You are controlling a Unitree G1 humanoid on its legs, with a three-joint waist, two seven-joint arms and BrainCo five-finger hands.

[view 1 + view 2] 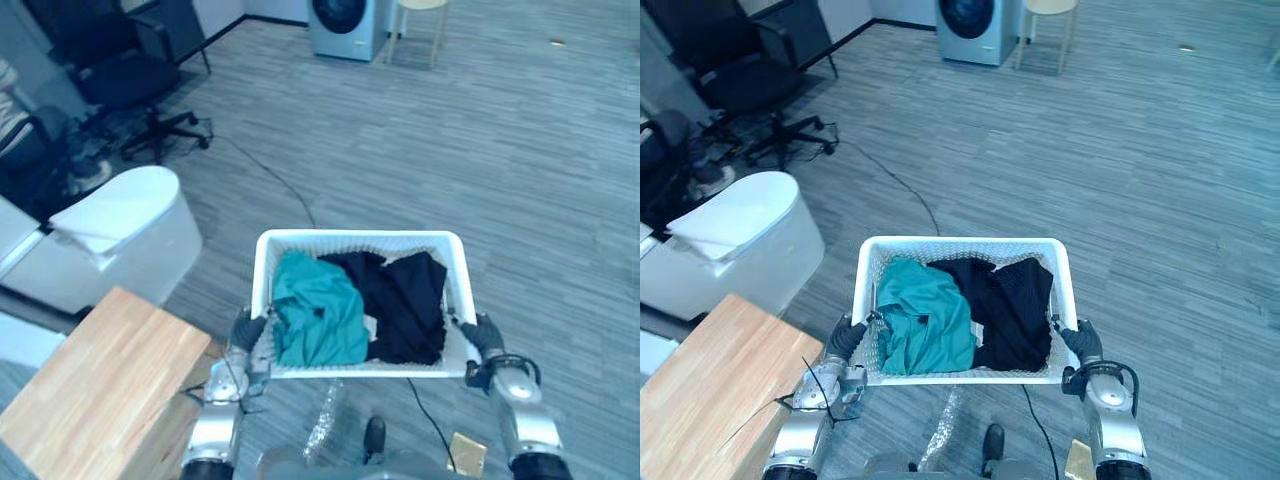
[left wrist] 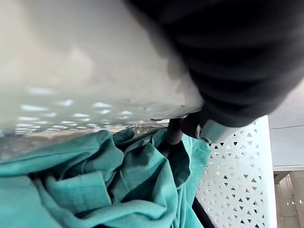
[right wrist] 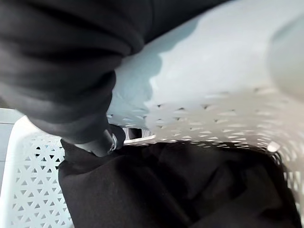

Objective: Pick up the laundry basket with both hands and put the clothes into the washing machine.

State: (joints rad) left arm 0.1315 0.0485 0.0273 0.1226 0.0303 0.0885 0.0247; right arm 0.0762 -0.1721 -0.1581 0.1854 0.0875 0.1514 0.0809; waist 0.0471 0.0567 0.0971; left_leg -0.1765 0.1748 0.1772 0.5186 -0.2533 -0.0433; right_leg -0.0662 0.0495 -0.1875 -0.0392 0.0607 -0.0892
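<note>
Clenched on the side rims of the laundry basket (image 1: 360,238), the left hand (image 1: 246,333) and right hand (image 1: 484,337) each grasp it near its close corners; in each wrist view a dark fingertip (image 2: 174,132) hooks over the rim into the basket (the rest of the fingers are hidden beneath the wall). Just inside the left hand's fingers lies the teal garment (image 1: 318,312); just inside the right hand's fingers lies the dark garment (image 1: 405,300), touching the teal one. Both are fully in the basket, which looks lifted clear of the floor, so the pick-up seems done and the carry is the step in hand. Outward of the left fingers stand a wooden table (image 1: 95,385) and a white toilet (image 1: 125,235); an office chair (image 1: 125,75) is further off. Far beyond the fingertips sits the washing machine (image 1: 345,25), a stool (image 1: 420,25) beside it. Next, I judge, comes walking there with the basket level and both grips firm; the open floor between looks passable.
</note>
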